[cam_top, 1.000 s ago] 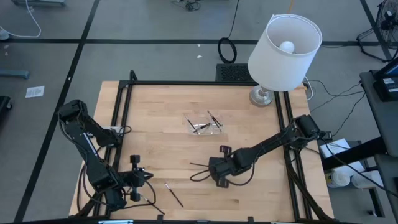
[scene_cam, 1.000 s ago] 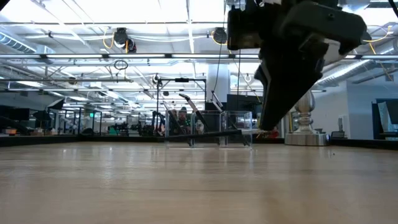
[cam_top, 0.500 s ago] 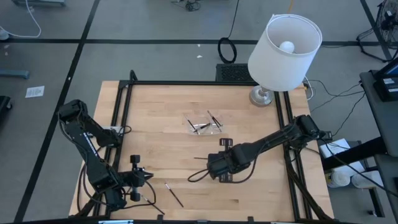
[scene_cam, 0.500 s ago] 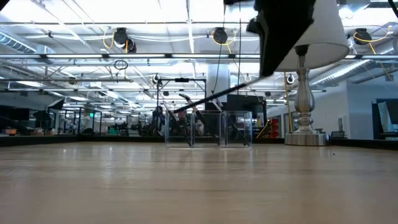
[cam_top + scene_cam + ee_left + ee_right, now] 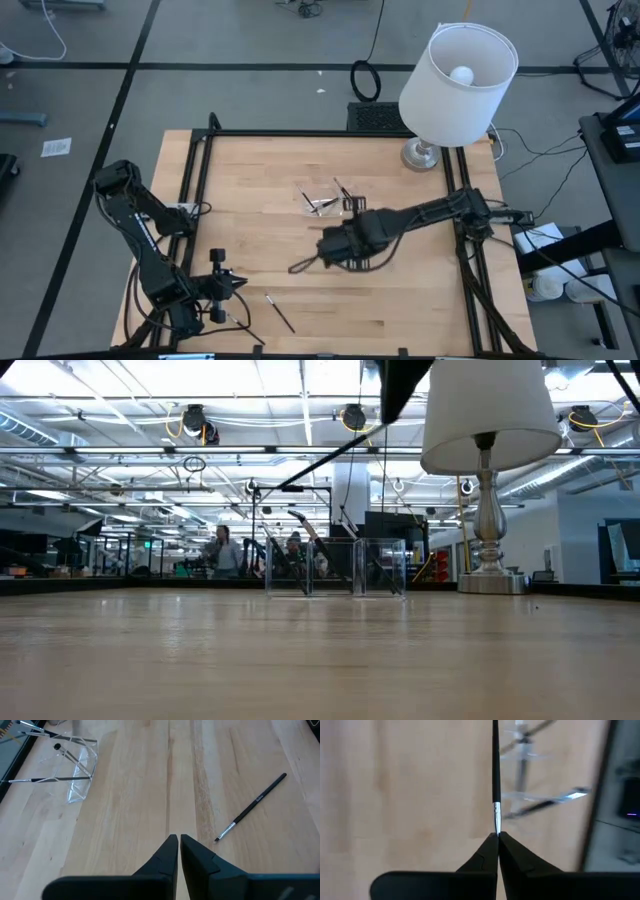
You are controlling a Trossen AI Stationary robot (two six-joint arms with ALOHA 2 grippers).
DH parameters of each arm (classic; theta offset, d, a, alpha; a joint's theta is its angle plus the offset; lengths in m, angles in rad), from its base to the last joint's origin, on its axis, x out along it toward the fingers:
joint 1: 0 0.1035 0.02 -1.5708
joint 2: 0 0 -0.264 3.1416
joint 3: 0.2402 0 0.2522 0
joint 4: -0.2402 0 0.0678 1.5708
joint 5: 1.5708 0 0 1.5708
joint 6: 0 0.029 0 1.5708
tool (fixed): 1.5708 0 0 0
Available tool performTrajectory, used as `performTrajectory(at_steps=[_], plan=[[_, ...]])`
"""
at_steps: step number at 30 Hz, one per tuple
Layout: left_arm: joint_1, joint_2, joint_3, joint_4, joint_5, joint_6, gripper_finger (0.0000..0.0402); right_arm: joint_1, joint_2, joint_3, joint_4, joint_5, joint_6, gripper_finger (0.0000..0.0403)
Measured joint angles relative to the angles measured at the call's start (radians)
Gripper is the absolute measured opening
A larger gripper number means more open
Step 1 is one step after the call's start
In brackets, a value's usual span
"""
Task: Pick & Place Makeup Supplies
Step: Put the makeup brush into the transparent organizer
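Observation:
My right gripper (image 5: 322, 254) hovers over the table's middle, just on the near side of the clear tray (image 5: 345, 207), shut on a thin dark stick (image 5: 303, 263). In the low view that stick (image 5: 330, 458) slants high above the wood. Several sticks stand or lean in the tray (image 5: 530, 770). Two more sticks (image 5: 270, 298) (image 5: 285, 318) lie flat on the table near my left gripper (image 5: 243, 284). It waits shut at the near left corner, and one stick (image 5: 252, 806) lies ahead of it. My right gripper pinches the stick between its two fingertips (image 5: 490, 845) at the silvery end (image 5: 496, 820). The dark shaft (image 5: 495, 760) runs straight out ahead of the fingers, along them. The stick is lifted clear of the table and slants down toward its free end (image 5: 285, 487).
A lamp with a white shade (image 5: 458, 70) stands on its metal base (image 5: 421, 155) at the far right corner. A black frame rail (image 5: 330, 133) runs along the table's far edge. Bare wood (image 5: 260, 230) lies between the tray and the left arm.
My right gripper has risen and moved toward the table's far left, toward the tray, staying shut on the stick. The stick has gone from lying level just above the wood to hanging high and slanted, lifted clear.

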Motion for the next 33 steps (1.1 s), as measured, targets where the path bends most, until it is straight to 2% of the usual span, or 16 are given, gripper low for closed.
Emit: performTrajectory(at_steps=[12,19,26,30,33], plan=[[0.0,0.0,0.0,0.003,0.0,0.011,0.0031,-0.19,-0.007,0.002,-0.004,0.441,-0.371,0.0],[0.0,0.0,0.0,0.002,0.0,0.014,0.0031,-0.216,-0.006,0.001,0.049,0.661,-0.638,0.0],[0.0,0.0,0.0,0.001,-0.027,-0.001,0.0031,-0.196,-0.008,-0.058,0.191,0.708,-0.845,0.0],[0.008,0.0,0.0,0.003,-0.16,-0.02,0.0031,-0.162,-0.006,-0.131,0.237,0.708,-0.882,0.0],[0.032,0.0,0.0,0.003,-0.315,-0.036,0.0031,-0.117,-0.007,-0.193,0.242,0.708,-0.875,0.0]])
